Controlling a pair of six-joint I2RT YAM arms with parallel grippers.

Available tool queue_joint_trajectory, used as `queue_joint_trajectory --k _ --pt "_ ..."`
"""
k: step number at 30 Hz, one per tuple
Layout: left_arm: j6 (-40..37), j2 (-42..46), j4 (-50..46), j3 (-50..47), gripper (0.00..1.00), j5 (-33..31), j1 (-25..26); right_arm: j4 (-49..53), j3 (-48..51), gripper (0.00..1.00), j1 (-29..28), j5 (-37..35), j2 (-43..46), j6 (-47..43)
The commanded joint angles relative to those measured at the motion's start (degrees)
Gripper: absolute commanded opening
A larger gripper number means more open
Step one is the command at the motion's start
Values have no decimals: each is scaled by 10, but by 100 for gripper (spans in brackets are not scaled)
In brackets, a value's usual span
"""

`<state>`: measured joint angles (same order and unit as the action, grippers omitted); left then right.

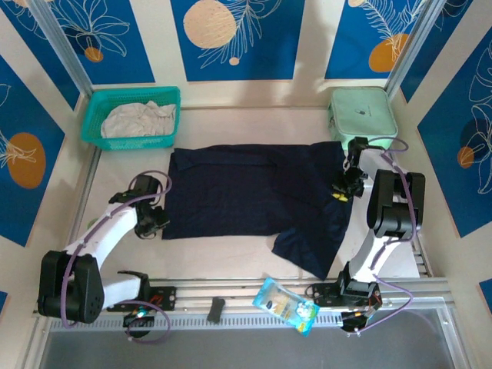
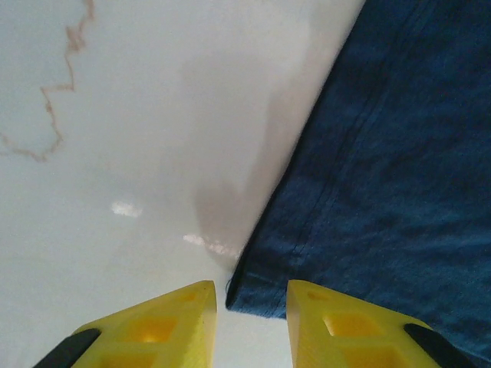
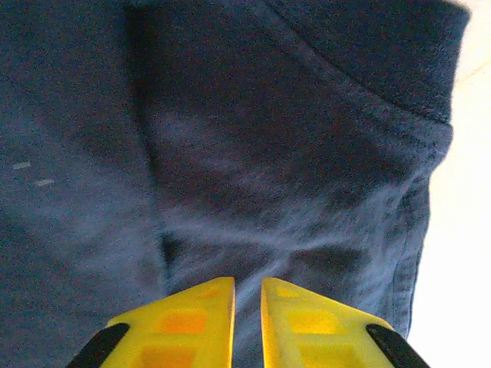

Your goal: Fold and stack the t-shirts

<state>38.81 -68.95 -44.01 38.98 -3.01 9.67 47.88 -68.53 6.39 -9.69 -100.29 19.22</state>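
While the large dark navy cloth t-shirt [image 1: 246,188] lies spread mid-frame on the white table [image 1: 231,254], the left gripper [image 2: 252,295] has its fingers apart with the shirt's lower-left hem corner between them, so it should drop and pinch that hem squarely. The right gripper [image 3: 247,287] has fingers nearly together over puckered cloth near the shirt's right edge (gripping or not, I cannot tell); the pale off-white t-shirt [image 1: 138,119] lies in the teal plastic mesh basket [image 1: 175,115], upper left

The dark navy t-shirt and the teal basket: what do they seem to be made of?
The dark navy t-shirt looks like soft matte cloth, perhaps cotton: it wrinkles and has a stitched hem. The teal mesh basket looks like moulded plastic: stiff walls with regular holes.
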Motion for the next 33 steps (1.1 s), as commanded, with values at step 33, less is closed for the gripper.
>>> queue_joint_trajectory --k 33 --pt "5 -184 126 14 17 23 41 -21 11 34 -113 53 247 -76"
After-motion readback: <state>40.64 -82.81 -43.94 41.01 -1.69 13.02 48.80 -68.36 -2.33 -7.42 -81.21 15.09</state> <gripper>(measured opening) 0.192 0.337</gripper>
